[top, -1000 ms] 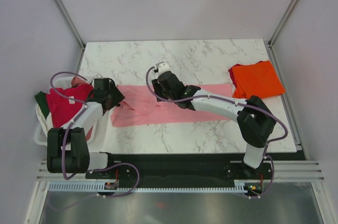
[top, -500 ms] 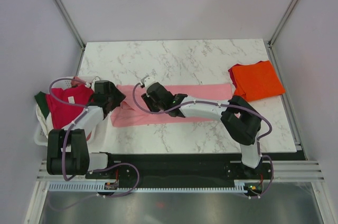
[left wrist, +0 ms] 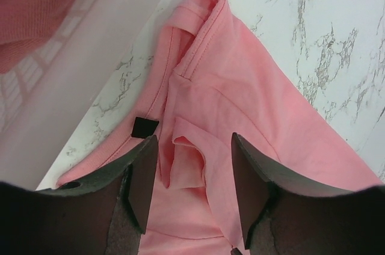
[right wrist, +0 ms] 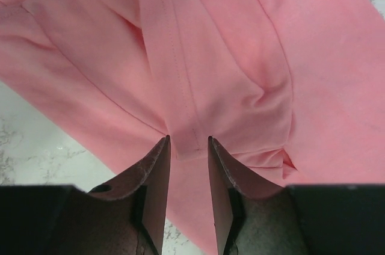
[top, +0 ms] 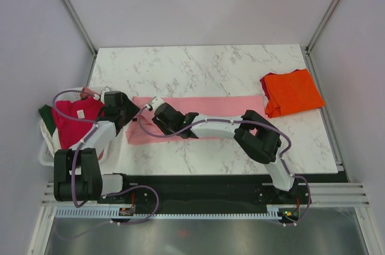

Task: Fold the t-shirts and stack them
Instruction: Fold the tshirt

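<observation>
Top external view: marble table [top: 210,62] fills mid frame, arm bases at bottom edge.
pink shirt [top: 219,104]: long strip lying across table centre, left to right. Left end is bunched w/ folds, rest flat.
basket [top: 43,154]: white, at table's left edge, mid-left of frame.
red shirt [top: 75,119]: heaped in basket.
orange shirt [top: 293,91]: folded flat, upper right of table, well apart from basket. Its left edge is just beside pink shirt's right end.
green shirt [top: 47,113]: only an edge shows, at left of red shirt in basket.
R gripper [right wrist: 189,147]: on left part of pink shirt, arm stretched across frame centre. Fingers nearly together, still open over a hemmed fold; wrist view shows the strip running between them.
L gripper [left wrist: 192,165]: at pink shirt's left end, just beside basket. Jaws apart, a small raised fold between them, not pinched.
</observation>
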Tool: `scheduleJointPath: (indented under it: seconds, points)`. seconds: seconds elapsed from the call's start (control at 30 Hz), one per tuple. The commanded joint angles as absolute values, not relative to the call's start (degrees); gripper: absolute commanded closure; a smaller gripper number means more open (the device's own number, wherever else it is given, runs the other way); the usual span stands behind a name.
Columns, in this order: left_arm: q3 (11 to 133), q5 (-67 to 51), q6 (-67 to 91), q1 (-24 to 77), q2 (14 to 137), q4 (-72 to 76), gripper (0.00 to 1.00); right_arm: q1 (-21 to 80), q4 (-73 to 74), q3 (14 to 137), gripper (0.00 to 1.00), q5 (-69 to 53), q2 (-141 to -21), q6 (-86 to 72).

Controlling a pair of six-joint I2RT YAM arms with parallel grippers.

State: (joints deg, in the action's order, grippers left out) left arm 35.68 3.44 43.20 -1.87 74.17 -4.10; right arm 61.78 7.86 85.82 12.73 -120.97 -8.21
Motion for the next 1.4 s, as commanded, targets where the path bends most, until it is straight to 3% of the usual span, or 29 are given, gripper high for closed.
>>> scheduleJointPath:
  seconds: [0.0, 0.37, 0.57, 0.63, 0.7, 0.77, 1.2, 1.3, 1.37]
  points:
    - [36.12, 5.63, 43.51, -4.57, 76.28, -6.15, 0.41, 61.96, 8.08, 88.68, 0.61, 15.03, -121.9, -7.38]
    - [37.7, 4.22, 41.92, -4.66, 78.84, -5.8, 0.49, 62.67, 9.4, 89.3, 0.61, 15.65, -123.4, -7.21]
    - [37.79, 4.04, 41.75, -4.66, 79.28, -5.8, 0.49, 62.75, 9.49, 89.21, 0.74, 16.88, -123.58, -7.56]
    - [37.79, 4.13, 41.66, -4.66, 79.36, -5.8, 0.49, 62.84, 9.14, 88.69, 0.71, 16.35, -123.05, -7.56]
    - [38.06, 4.13, 41.66, -4.66, 79.71, -5.89, 0.49, 62.75, 8.35, 87.72, 0.6, 15.82, -122.17, -7.65]
    - [38.06, 4.04, 41.66, -4.66, 79.98, -5.89, 0.49, 62.84, 7.82, 86.93, 0.58, 15.3, -121.56, -7.82]
    - [38.32, 3.96, 41.48, -4.66, 80.33, -5.89, 0.49, 62.84, 8.43, 87.45, 0.64, 15.56, -122.78, -8.35]
    - [38.67, 3.96, 41.48, -4.75, 81.12, -6.06, 0.48, 62.84, 9.14, 88.06, 0.76, 15.91, -123.31, -8.52]
    - [39.28, 3.52, 41.22, -4.66, 82.17, -6.41, 0.48, 62.84, 8.71, 87.28, 0.91, 16.69, -122.35, -8.7]
